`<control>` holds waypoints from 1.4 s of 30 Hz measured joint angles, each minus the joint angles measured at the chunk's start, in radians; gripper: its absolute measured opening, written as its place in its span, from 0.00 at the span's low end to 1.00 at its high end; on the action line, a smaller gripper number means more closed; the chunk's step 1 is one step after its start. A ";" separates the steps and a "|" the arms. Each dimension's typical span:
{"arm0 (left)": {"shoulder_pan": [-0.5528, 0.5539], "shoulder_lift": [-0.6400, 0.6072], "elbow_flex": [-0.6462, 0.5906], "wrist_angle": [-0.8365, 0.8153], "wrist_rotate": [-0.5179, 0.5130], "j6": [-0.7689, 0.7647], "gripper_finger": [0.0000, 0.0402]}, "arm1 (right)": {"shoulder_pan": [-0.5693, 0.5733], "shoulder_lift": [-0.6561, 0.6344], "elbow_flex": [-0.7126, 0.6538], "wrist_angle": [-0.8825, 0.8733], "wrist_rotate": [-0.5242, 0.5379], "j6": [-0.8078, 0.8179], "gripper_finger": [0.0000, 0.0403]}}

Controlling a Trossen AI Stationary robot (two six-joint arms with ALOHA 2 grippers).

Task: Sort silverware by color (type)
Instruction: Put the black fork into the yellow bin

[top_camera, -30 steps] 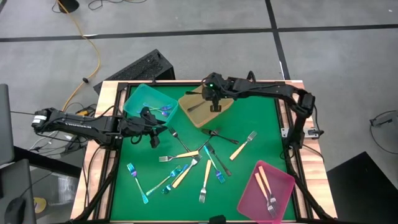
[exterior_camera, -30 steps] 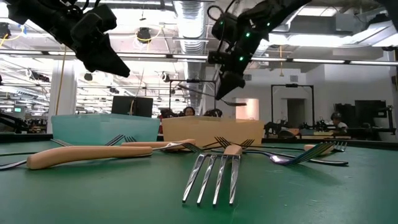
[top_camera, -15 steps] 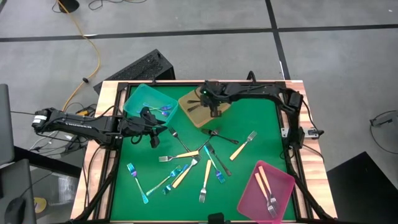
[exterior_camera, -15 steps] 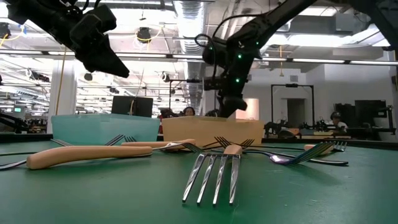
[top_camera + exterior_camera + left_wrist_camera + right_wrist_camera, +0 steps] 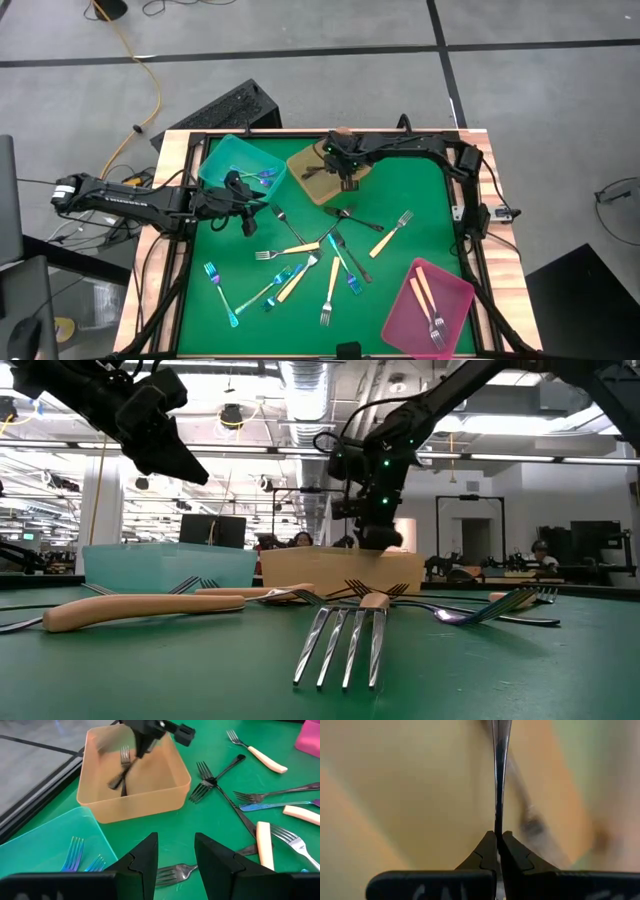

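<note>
Delivery step is on: right gripper [image 5: 346,180] hangs over the amber tray [image 5: 312,187] at twelve o'clock on the bench [image 5: 420,215], jaws clenched on the thin handle of a dark grey fork [image 5: 499,775]. One dark fork [image 5: 121,775] lies in that tray. Left gripper [image 5: 174,865] hovers at nine o'clock beside the teal tray [image 5: 222,160], jaws parted, holding nothing. Loose silverware [image 5: 330,262] sprawls across the bench centre, blue, cream-handled and grey mixed, and the pink tray [image 5: 456,290] at five o'clock holds cream-handled pieces. Next call, as I judge it: release the fork into the amber tray, then lift clear for another grey one.
</note>
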 joint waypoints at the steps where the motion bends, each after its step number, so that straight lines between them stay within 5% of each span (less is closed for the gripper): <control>1: 0.000 0.000 0.000 0.000 -0.001 0.000 0.28 | 0.000 0.010 0.000 -0.006 0.000 0.001 0.07; 42: 0.003 0.000 0.000 0.000 -0.019 0.004 0.28 | -0.011 0.075 0.017 -0.036 -0.038 0.028 0.22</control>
